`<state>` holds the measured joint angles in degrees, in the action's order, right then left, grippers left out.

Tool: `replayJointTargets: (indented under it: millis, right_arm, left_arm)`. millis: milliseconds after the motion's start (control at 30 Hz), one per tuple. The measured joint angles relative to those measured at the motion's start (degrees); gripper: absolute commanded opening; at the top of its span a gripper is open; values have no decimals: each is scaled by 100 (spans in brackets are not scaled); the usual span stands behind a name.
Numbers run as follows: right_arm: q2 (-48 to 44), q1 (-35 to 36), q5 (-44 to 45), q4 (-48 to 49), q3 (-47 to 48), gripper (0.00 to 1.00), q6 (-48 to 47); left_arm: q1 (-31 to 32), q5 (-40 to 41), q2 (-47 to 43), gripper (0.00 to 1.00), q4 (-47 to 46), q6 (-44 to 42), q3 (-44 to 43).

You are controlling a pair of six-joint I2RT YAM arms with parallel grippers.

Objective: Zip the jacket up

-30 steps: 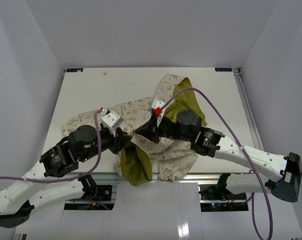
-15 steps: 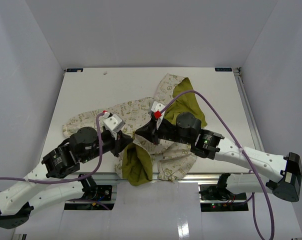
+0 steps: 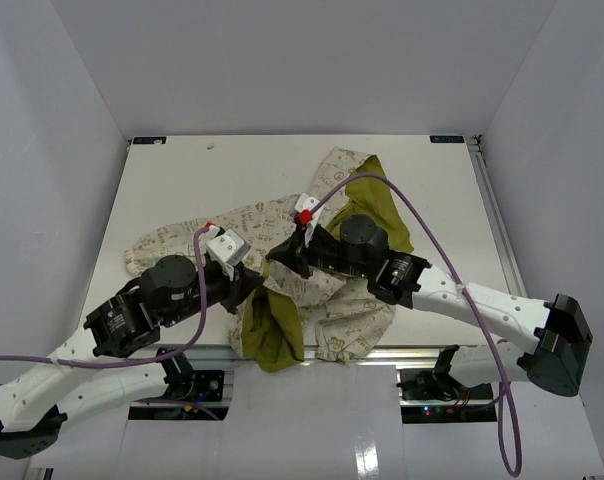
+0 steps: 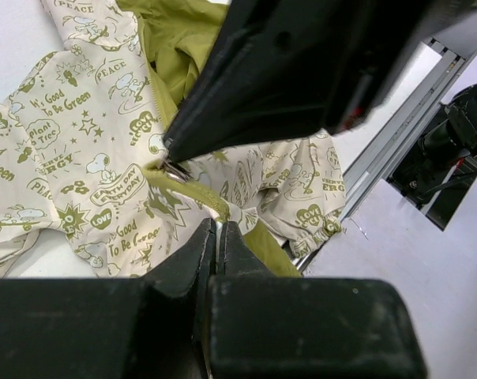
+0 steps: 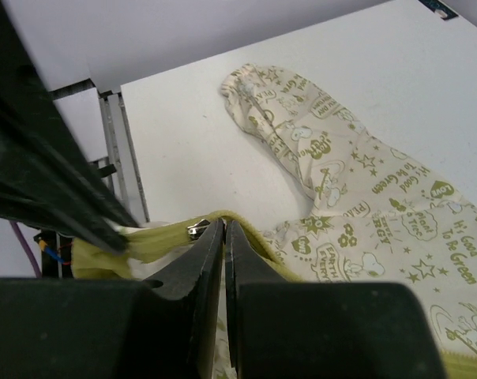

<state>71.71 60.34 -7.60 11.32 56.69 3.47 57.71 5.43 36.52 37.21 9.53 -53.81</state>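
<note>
**tabletop_tim:** While both arms crowd the middle like that, where's the small hooded cream fabric jacket with the green print and olive lining [image 3: 272, 215] actually sitting?

**zipfan:** Crumpled on the flat white table [image 3: 182, 170], toward the near side. One sleeve [image 3: 152, 250] sprawls out left, olive lining shows at the far right, and a green fold droops over the table's near edge. The front lies open, lining on show.

**tabletop_tim:** And the pincers?

**zipfan:** The black left gripper [image 3: 257, 284] has its fingers squeezed together on the olive front edge, which is pretty clear from its wrist view. The black right gripper [image 3: 275, 258] is clamped too, pinching the pull tab of the tiny silver zipper slider [image 5: 197, 229]. The two tips sit near each other, with the right one a bit farther from the bases.
</note>
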Motion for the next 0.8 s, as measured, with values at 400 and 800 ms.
replayJointTargets:
  millis: [400, 800]
  right_arm:
    - [349, -1066, -261, 93, -71, 8, 259]
    - [1856, -2679, -669, 229, 715, 8, 417]
  left_arm:
    - [1, -89, -39, 0, -7, -2, -24]
    - [9, 229, -310, 0, 78, -70, -613]
